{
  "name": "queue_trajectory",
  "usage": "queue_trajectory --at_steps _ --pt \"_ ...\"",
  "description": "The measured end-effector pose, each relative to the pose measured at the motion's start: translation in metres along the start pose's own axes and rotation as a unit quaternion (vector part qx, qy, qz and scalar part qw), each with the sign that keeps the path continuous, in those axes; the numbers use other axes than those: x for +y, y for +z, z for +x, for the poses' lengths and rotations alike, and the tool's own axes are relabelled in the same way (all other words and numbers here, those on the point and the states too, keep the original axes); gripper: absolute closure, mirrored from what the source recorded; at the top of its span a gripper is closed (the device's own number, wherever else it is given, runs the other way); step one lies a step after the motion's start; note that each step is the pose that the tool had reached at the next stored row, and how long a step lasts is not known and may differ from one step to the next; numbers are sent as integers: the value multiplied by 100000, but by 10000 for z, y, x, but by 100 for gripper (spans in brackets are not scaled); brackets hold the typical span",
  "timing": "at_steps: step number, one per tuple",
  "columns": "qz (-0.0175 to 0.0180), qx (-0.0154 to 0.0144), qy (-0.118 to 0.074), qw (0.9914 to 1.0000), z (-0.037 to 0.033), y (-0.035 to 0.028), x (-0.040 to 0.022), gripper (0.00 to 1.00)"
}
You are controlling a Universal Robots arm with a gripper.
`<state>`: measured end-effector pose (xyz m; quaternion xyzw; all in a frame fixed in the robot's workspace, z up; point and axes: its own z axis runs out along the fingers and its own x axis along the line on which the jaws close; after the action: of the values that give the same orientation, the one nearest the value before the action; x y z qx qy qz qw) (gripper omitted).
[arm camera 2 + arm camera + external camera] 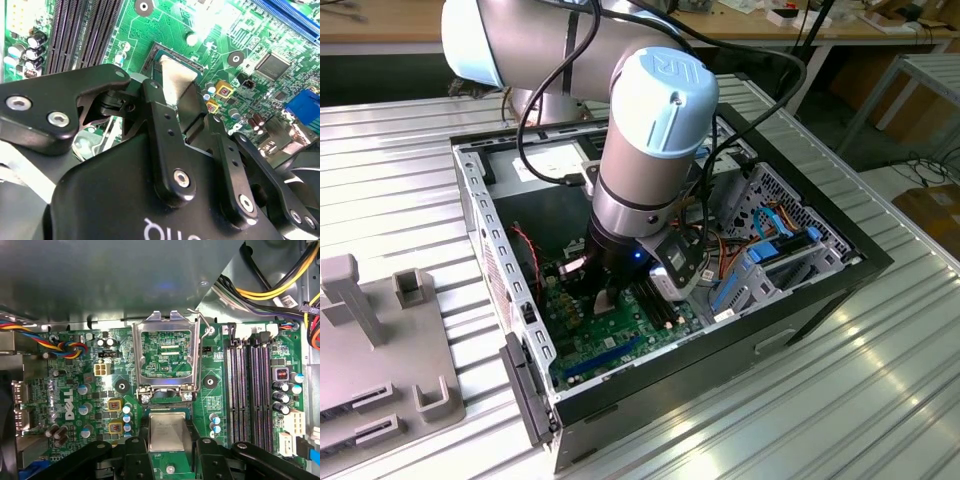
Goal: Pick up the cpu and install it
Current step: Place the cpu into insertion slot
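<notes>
arm: the arm [650, 130] comes in from 12 o'clock in the exterior view and reaches down into an open computer case [720, 345].
case: it lies open side up on a ribbed metal table [840, 400], near the middle of the exterior view.
gripper: the gripper [605, 298] hangs low over the green motherboard [610, 345], at about 8 o'clock from the middle of the case.
jaws: part open around the cpu [176, 80], one black finger by each of two opposite edges.
fingers: in the second wrist view the fingers [155, 115] run down either side of the chip.
cpu: in the first wrist view the cpu [167, 432] shows its pale silvery face, lying flat over the socket [167, 409]; i cannot tell whether it is fully seated or just above it.
load plate: the metal load plate [165, 324] stands swung open on the far side of the socket from the gripper, with the wire lever [198, 355] raised beside it.
memory slots: long dark memory slots [245, 390] run beside the socket, near but apart from it.
drive cage: a drive cage [770, 250] with blue cables sits inside the case at 3 o'clock.
fixture: a grey fixture [380, 340] with upright posts rests on the table at 9 o'clock from the case, well apart from the gripper.
</notes>
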<state>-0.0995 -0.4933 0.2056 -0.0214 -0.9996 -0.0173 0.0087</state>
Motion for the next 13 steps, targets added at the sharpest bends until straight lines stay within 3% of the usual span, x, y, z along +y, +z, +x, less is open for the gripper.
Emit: queue_trajectory --at_steps 7,11,12,13 --pt "-39 -69 2045 99979 -16 1 1 60" --pt "-56 -67 2032 99979 -17 1 1 59" --pt "-57 -68 2031 99979 -17 1 1 52" --pt "-55 -67 2022 99980 -16 1 0 52"
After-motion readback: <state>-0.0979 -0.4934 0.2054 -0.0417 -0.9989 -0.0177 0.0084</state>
